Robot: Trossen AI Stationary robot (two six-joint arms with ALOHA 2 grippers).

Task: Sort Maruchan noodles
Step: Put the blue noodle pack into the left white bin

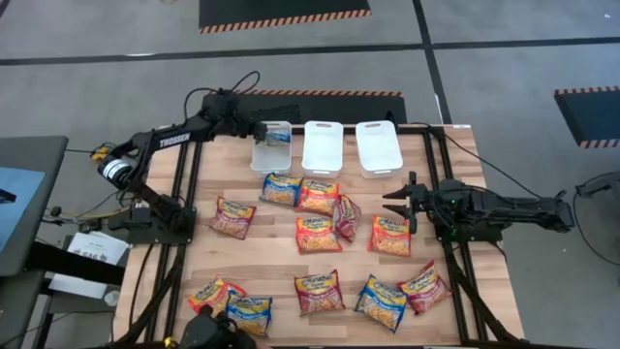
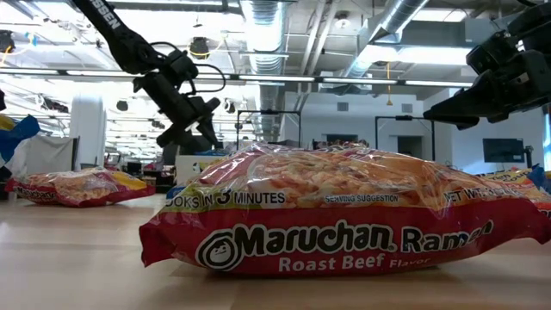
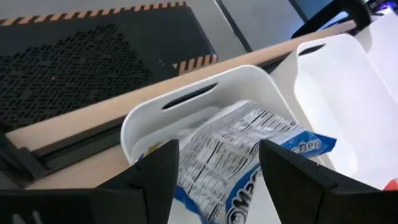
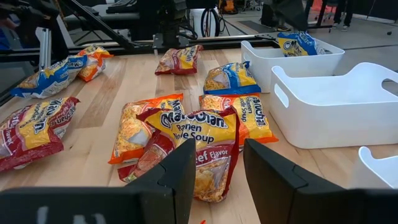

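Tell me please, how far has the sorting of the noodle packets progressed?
Barely begun. One blue packet sits in the leftmost white tray, with the left gripper open above it. The middle tray and the right tray look empty. The right gripper hangs open, holding nothing, near an orange packet. About a dozen packets lie loose on the table.

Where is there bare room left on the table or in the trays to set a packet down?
The middle tray and right tray look empty; the left tray holds a blue packet under the left tool. Bare wood runs between the packet rows. The centre cluster beside the right tool is crowded.
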